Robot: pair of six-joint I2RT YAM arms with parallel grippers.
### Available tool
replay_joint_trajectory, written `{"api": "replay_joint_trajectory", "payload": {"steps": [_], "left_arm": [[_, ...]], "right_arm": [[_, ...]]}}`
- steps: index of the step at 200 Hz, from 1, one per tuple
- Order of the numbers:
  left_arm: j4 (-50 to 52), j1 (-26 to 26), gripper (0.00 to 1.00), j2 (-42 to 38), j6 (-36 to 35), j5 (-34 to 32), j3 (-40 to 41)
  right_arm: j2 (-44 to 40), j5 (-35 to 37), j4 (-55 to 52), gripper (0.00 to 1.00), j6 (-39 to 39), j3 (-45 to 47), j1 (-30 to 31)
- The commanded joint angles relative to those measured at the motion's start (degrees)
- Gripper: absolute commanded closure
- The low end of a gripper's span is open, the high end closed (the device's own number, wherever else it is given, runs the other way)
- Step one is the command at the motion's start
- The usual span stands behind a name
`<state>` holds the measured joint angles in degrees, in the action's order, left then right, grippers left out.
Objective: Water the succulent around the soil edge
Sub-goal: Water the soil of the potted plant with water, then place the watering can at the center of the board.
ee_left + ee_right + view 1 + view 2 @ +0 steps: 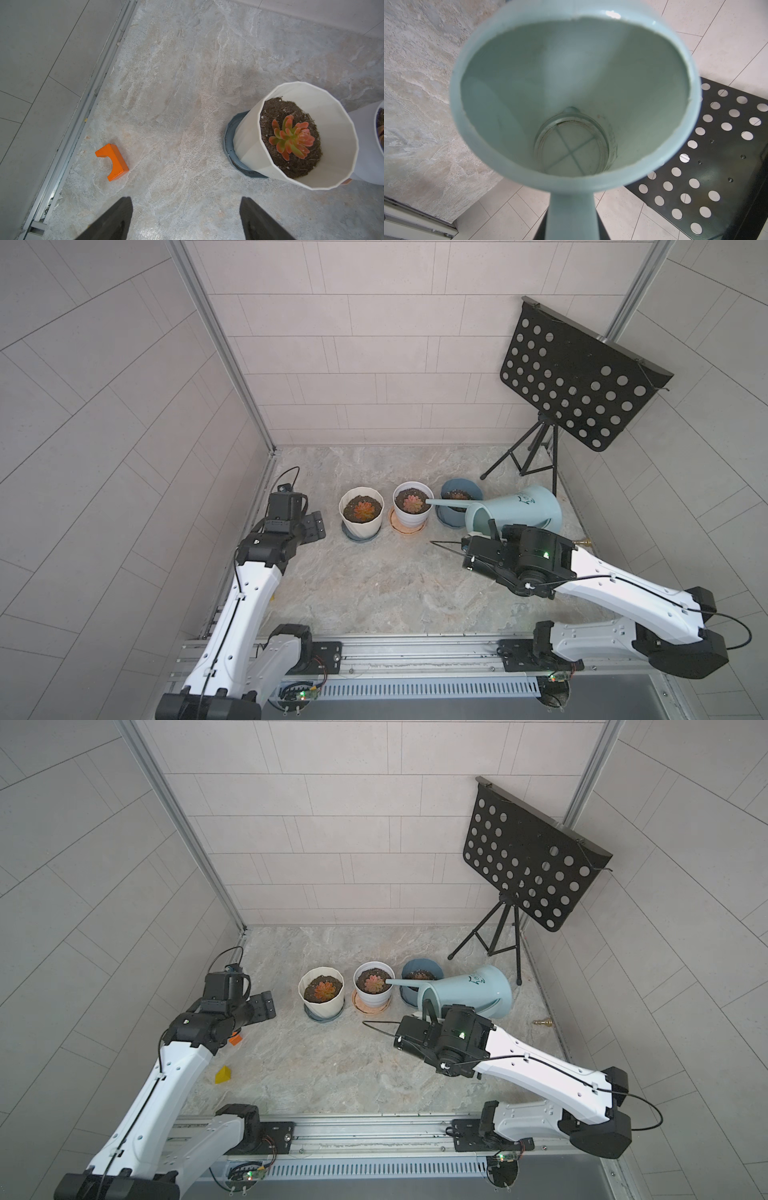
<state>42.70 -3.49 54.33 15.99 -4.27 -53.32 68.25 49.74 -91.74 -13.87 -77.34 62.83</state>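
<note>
The right end effector [493, 530] was closed tight on the handle of the pale blue watering can [528, 510]. In the right wrist view the handle ran down between its dark fingers. The can was tipped well over on its side, its mouth toward the arm. Its long spout [449, 502] reached across the blue pot [449, 486] to the middle white pot [411, 517].

The spout tip sat over that pot's soil [409, 492], at the rim on the can's side and just beside the succulent [412, 502], not over its rosette. The pot stood on an orange saucer [395, 527] on the marble-look surface [374, 585], between the blue pot and a cream faceted pot [361, 526].

The left end effector [186, 203] hung wide open and empty, near the cream pot but clear of it. An orange block [112, 162] lay on the surface below it.

This looked like the pouring step, at one spot on the soil edge. Whether water was running could not be made out.

The next move likely called for carrying the tip around the rim while holding the tilt, so that it kept to the soil ring and off the leaves. The spout should also stay clear of the blue pot underneath it. A steeper tilt risked splashing soil over the rim.
</note>
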Motion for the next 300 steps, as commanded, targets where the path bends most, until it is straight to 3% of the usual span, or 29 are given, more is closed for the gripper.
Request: {"api": "replay_joint_trajectory", "payload": {"steps": [1,83,185,211,243,300], "left_arm": [[-0.6,0.4,0.12,-0.1,-0.6,-0.1,-0.3],[-0.6,0.3,0.12,-0.1,-0.6,0.2,-0.3],[-0.5,0.4,0.12,-0.4,-0.7,-0.3,-0.5],[-0.5,0.4,0.13,-0.5,-0.7,-0.6,-0.5],[-0.5,0.5,0.13,-0.8,-0.5,-1.2,-0.5],[-0.7,0.5,0.14,-0.8,-0.4,-2.7,0.0]], "right_arm": [[0.4,3.3,-10.8,1.0,-0.8,-1.0,-0.7],[3.0,5.4,-8.0,1.0,-2.5,-4.5,-3.0],[0.0,4.2,9.7,1.0,-5.7,-12.3,-1.5],[-5.4,1.8,17.5,1.0,0.2,-14.2,0.0],[-15.7,-5.5,27.1,1.0,13.8,-12.6,0.4],[-22.9,-15.0,20.7,1.0,35.4,-10.4,0.5]]}}
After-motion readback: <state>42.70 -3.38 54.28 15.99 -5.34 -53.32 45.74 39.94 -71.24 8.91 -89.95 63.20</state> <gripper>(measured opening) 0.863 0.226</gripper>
